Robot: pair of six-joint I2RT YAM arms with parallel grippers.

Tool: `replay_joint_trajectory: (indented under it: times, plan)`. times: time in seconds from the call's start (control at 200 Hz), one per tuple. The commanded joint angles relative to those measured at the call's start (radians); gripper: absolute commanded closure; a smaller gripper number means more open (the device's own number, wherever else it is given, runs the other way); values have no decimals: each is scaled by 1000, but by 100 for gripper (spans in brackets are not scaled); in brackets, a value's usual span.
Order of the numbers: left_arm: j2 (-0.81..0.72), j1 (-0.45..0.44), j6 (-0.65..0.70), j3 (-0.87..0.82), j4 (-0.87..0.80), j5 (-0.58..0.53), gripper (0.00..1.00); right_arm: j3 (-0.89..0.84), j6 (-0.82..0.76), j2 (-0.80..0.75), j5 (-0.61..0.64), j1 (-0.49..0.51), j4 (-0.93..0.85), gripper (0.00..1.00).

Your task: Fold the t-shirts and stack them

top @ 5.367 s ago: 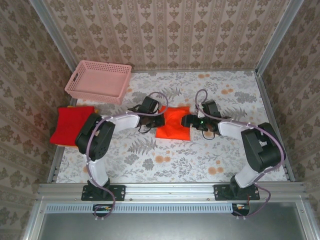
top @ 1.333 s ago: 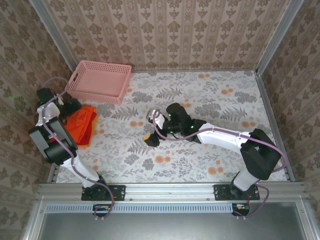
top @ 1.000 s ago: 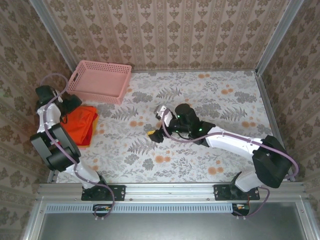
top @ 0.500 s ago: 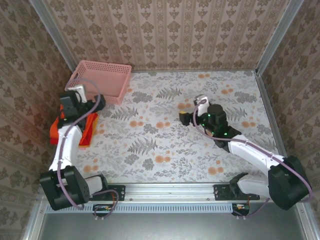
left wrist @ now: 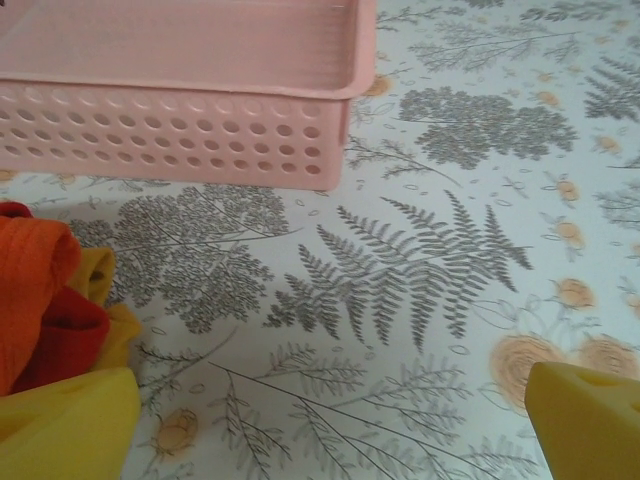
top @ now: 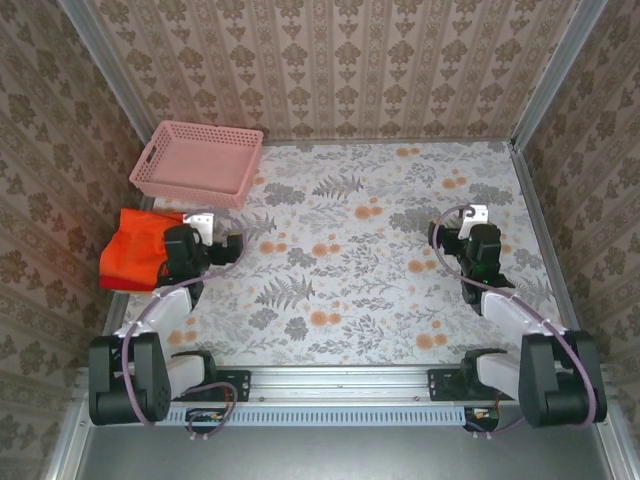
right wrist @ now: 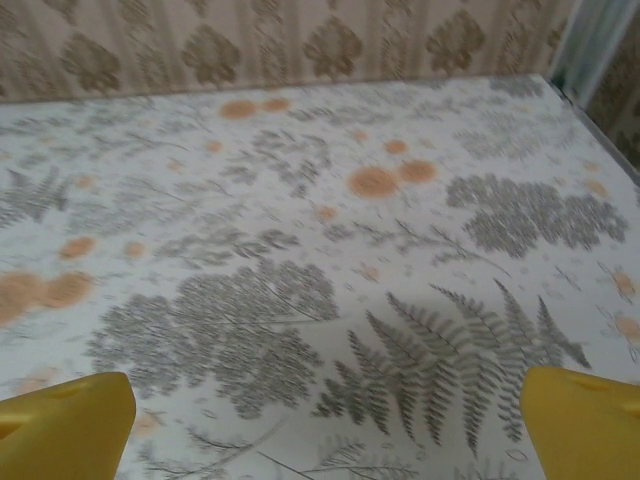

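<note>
The t-shirts lie stacked at the table's left edge, the bright orange t-shirt (top: pixel 140 240) on top of the deeper red one (top: pixel 118 270). In the left wrist view the orange cloth (left wrist: pixel 30 270) and a red fold (left wrist: pixel 55 335) bulge in at the left edge. My left gripper (top: pixel 222 248) sits just right of the stack, apart from it. It is open (left wrist: pixel 330 425), with bare tablecloth between its yellow fingertips (left wrist: pixel 60 430). My right gripper (top: pixel 448 232) hovers low at the right side, open (right wrist: pixel 325 425) over bare cloth, yellow fingertips (right wrist: pixel 585 420) wide apart.
A pink lattice basket (top: pixel 200 160) stands at the back left, just beyond the stack; its perforated wall (left wrist: pixel 180 130) is close ahead of the left gripper. Patterned walls enclose the floral tablecloth (top: pixel 340 290), with a metal rail along the near edge.
The orange shirt went from the table's middle onto the red one at the left. Both arms have since pulled back, the left off the stack, the right from the middle to the right side.
</note>
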Motion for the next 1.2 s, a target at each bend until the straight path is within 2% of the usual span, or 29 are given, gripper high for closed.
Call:
replay_joint_trajectory:
  times: [0.0, 0.1, 0.205, 0.325, 0.545, 1.195]
  plan:
    - [60, -4, 47, -25, 209, -87, 0, -23, 24, 97, -43, -26, 193, 0]
    - [153, -3, 47, -50, 366, -102, 0, -6, 47, 171, -65, -35, 263, 0]
    - [250, 2, 21, -41, 459, -91, 0, 24, 48, 276, -99, -40, 306, 0]
    - [371, 4, 19, -25, 537, -113, 0, 32, 24, 303, -138, -32, 312, 0]
    - [361, -10, 10, -25, 513, -168, 0, 36, -13, 360, -99, 10, 353, 0]
    - [361, -10, 10, -24, 513, -168, 0, 36, -15, 356, -98, 10, 344, 0]
